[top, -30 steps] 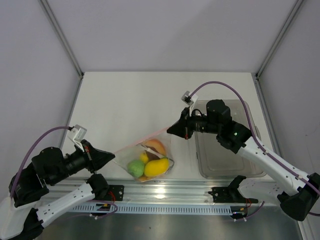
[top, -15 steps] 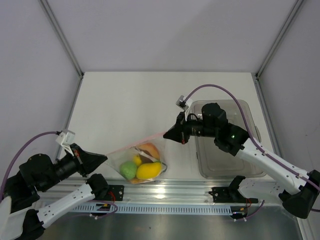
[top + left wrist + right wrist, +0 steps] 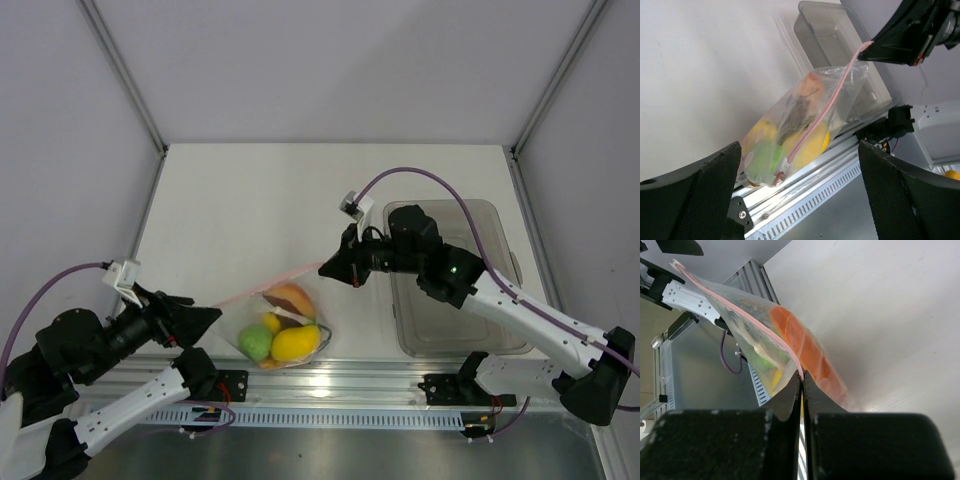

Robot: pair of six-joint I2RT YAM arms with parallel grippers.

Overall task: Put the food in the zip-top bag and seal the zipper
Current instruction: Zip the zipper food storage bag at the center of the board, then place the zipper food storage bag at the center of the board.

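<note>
Right fingers [image 3: 784,402] on thin pink zipper [image 3: 771,337]

Each arm — the left arm [image 3: 130,405] and the right arm [image 3: 525,312] — had white link shells between black joints. A purple cable [image 3: 410,169] ran to a white block [image 3: 352,203] at each wrist; the fingers [image 3: 690,200] were matte black.

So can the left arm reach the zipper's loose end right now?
Probably yes. The left gripper is open and faces that end, with nothing between them, while the right gripper pinches the other end of the zipper.
</note>
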